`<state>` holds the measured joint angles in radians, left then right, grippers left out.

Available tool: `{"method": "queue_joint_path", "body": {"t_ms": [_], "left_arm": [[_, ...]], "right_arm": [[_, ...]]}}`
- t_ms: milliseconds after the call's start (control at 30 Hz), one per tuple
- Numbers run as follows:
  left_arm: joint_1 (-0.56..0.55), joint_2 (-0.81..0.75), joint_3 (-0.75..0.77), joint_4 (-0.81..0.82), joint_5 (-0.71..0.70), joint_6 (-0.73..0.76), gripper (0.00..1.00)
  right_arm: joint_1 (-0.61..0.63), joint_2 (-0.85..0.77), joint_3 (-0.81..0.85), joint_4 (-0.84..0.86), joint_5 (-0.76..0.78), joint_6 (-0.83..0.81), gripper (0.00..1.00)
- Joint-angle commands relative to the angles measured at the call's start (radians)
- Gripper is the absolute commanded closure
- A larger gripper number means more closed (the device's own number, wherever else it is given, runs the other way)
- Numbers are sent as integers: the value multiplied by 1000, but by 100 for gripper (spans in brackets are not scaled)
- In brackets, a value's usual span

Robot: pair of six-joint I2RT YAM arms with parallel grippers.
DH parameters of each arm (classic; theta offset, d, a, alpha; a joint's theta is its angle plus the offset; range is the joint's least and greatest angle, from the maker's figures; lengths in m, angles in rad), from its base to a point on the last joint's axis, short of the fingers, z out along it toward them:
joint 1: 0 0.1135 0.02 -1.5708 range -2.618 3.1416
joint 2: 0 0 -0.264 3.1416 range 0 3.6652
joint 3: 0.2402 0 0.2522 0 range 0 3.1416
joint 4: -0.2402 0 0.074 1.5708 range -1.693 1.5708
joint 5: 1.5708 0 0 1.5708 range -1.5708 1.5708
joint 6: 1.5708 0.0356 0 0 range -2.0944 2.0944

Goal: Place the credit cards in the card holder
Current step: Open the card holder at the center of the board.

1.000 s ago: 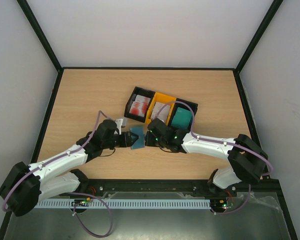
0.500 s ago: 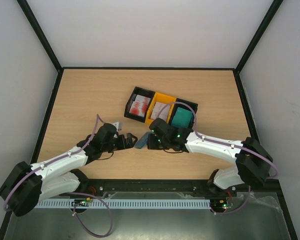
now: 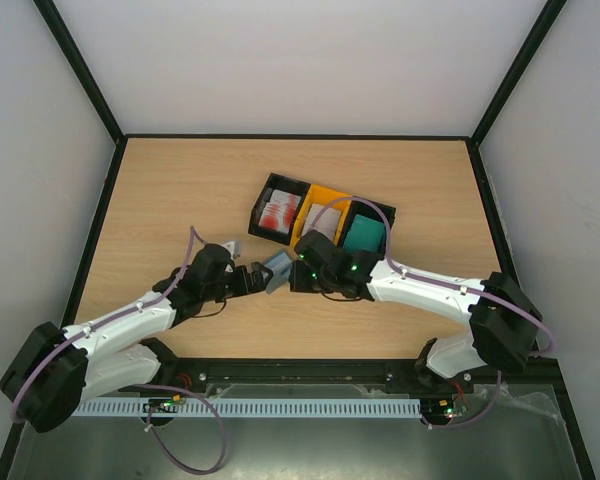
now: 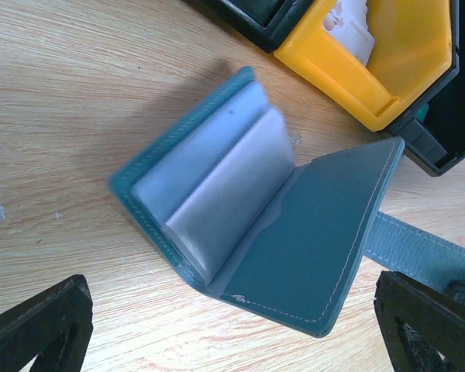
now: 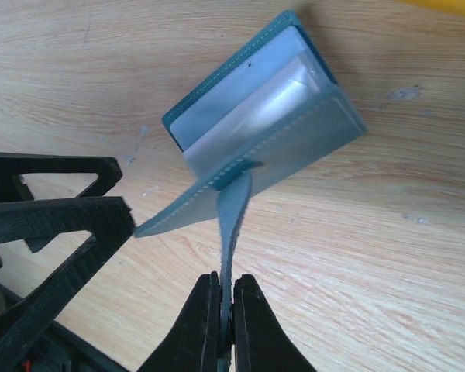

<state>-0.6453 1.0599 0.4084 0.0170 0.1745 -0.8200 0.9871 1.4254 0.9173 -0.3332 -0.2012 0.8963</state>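
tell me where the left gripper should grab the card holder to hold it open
Take the card holder's pocketed half by its outer edge, from the left arm's side, with the open left gripper. It stands tilted off the table, so a finger can likely slip under, and the right gripper pinches the clasp strap opposite.

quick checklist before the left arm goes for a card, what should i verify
1. card holder held open above the wood: ok, flaps spread.
2. right gripper shut on the clasp strap: ok, pinched between its fingers.
3. left gripper open and empty: ok.
4. credit cards within reach: ok, likely; they sit in the bins just behind the holder.
5. Card in hand for inserting: not ok, none picked yet.
6. Holder pockets free: cannot tell, only pale sleeves show.
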Motion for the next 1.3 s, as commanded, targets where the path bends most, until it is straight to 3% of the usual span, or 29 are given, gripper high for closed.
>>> {"method": "queue_joint_path", "body": {"t_ms": [0, 367, 533, 767, 833, 933, 1033, 1267], "left_arm": [[6, 3, 9, 8, -4, 2, 1], [7, 26, 16, 62, 57, 1, 13], [5, 95, 42, 109, 116, 5, 30], [5, 210, 93, 194, 190, -8, 64], [4, 234, 104, 196, 179, -8, 70], [4, 282, 108, 206, 171, -6, 70], [4, 331, 108, 233, 200, -5, 61], [5, 397, 98, 269, 230, -17, 58]], "right_arm": [[3, -12, -19, -46, 73, -9, 98], [-6, -48, -86, -137, 219, -5, 98], [-15, -62, -102, -132, 242, -6, 98], [-23, -65, -107, -135, 265, -25, 98], [-25, -64, -109, -135, 270, -28, 98], [-30, -65, -119, -128, 268, -30, 98], [-33, -60, -133, -122, 260, -31, 98], [-44, -49, -172, -107, 264, -34, 98]]}}
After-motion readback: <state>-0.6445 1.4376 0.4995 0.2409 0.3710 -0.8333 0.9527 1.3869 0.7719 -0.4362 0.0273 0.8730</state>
